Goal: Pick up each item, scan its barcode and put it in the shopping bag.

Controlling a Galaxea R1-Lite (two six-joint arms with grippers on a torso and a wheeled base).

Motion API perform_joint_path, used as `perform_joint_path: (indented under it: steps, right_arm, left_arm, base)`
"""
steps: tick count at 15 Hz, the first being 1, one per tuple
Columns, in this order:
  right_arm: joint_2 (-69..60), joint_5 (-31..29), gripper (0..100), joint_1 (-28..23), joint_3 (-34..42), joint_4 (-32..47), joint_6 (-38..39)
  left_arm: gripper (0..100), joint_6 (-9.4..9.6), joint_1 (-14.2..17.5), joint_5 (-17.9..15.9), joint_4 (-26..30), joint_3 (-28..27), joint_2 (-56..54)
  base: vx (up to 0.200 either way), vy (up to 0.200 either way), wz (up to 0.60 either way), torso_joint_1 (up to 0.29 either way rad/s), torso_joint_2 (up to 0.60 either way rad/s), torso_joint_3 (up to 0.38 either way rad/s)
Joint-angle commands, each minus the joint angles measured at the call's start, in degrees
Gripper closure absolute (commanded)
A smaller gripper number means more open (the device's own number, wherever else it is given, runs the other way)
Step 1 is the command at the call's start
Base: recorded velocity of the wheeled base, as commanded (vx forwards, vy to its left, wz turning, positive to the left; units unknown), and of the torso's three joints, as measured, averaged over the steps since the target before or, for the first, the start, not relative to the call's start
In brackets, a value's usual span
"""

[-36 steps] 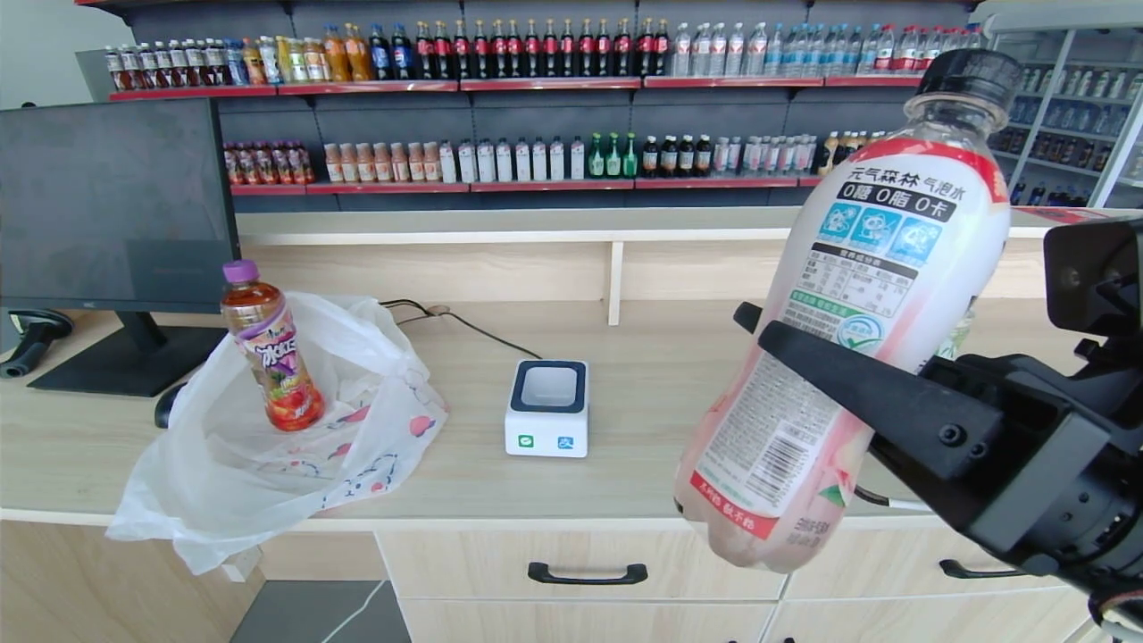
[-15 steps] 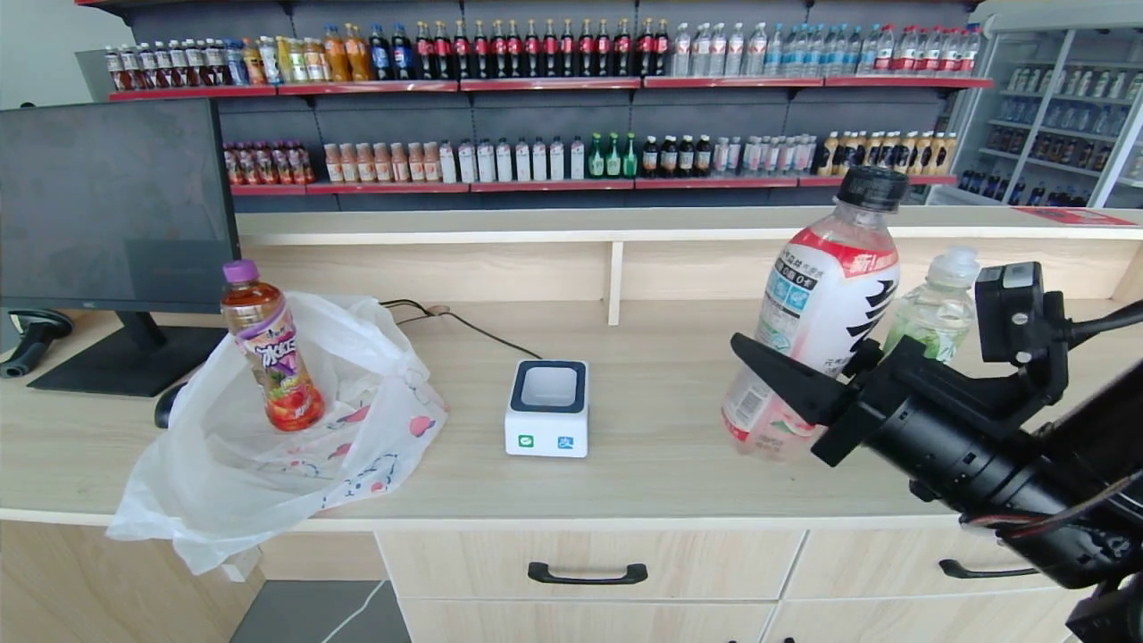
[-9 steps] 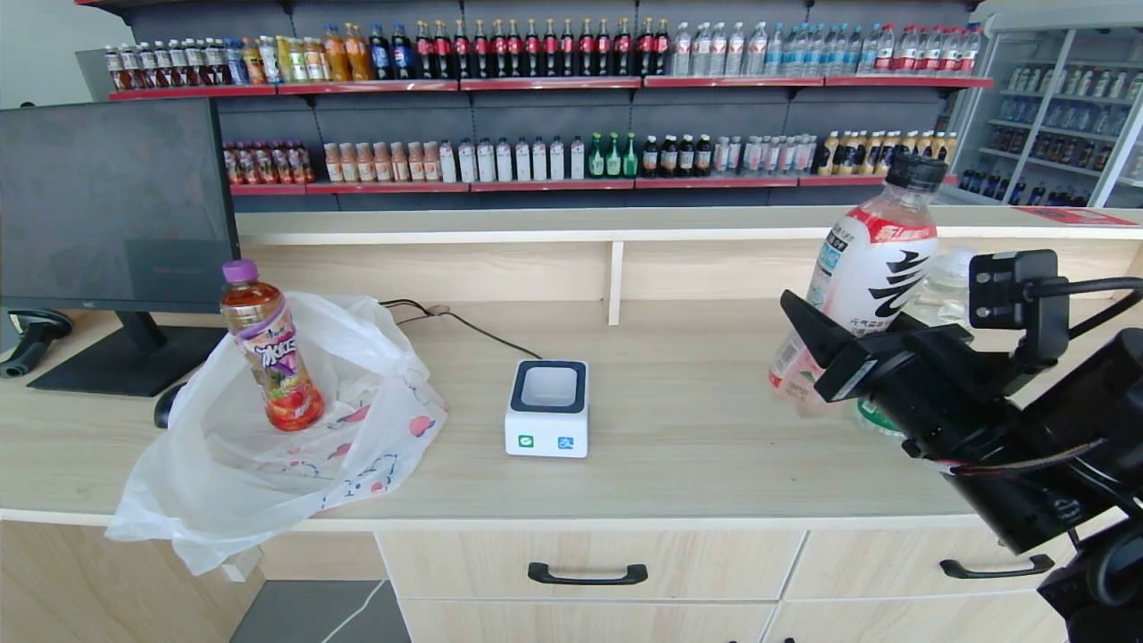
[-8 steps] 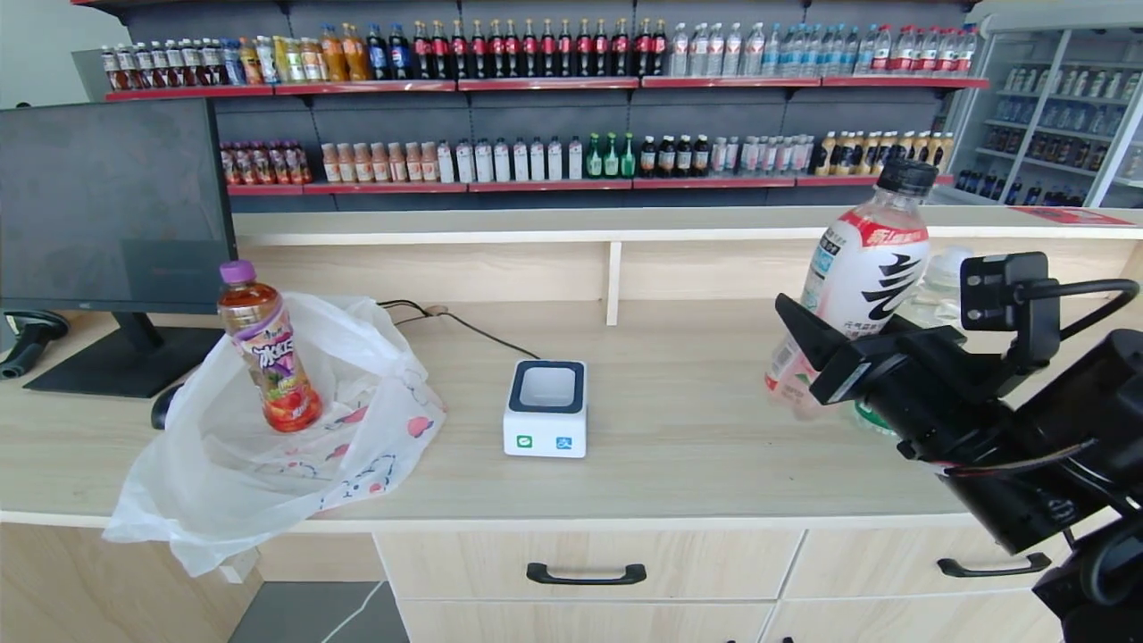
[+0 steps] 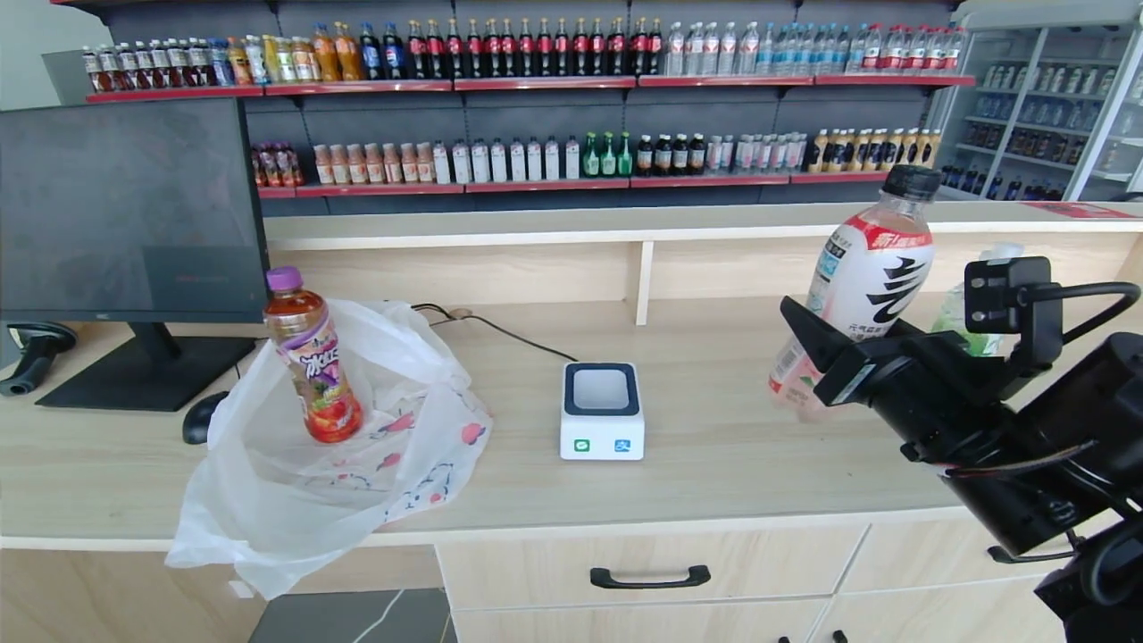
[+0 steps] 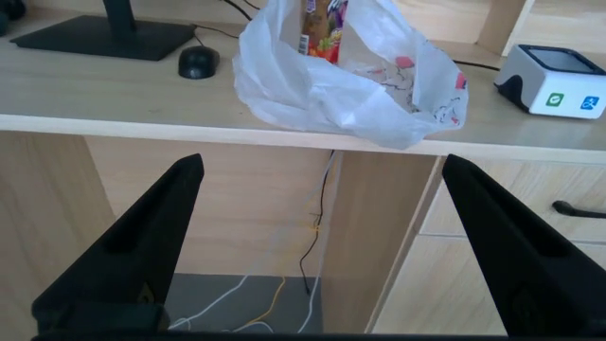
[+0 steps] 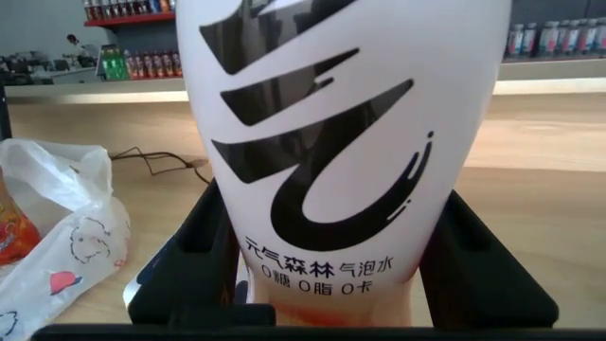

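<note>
The right end effector (image 7: 327,284) grips the lower body of the pink-and-white bottle (image 5: 871,268), held nearly upright, while the left end effector (image 6: 322,180) gapes wide open.

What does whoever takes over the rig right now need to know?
Right gripper: shut on the pink bottle, held tilted over the counter, right of the scanner.
Left gripper: open, empty, low in front of the counter near the bag.
Done: tea bottle stands in the bag.
To do: scan the pink bottle if not yet scanned, bag it; then the clear bottle behind the right arm.
</note>
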Motion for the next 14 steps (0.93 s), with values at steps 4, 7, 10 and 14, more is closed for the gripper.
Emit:
perform_joint_path:
  steps: [4,7,10,14]
  right_arm:
    - [0.21,-0.01,100,0.06,-0.01,-0.08,-0.01]
    - [0.38,-0.01,100,0.06,-0.10,-0.08,-0.01]
    - [0.65,0.08,100,0.15,-0.18,-0.08,-0.01]
    - [0.82,0.08,100,1.64,-0.01,-0.08,-0.01]
  left_arm:
    - [0,0.02,0.00,0.01,0.00,0.00,-0.02]
    - [0,0.11,0.00,0.01,0.00,0.00,-0.02]
    - [0,0.20,0.00,0.01,0.00,0.00,-0.02]
    - [0,0.20,0.00,0.01,0.00,0.00,-0.02]
  base:
    - [0.000,0.200,0.00,0.005,0.00,0.004]
    - [0.000,0.067,0.00,0.001,0.00,-0.001]
    - [0.000,0.000,0.00,0.000,0.00,0.000]
    - [0.000,0.000,0.00,0.000,0.00,0.000]
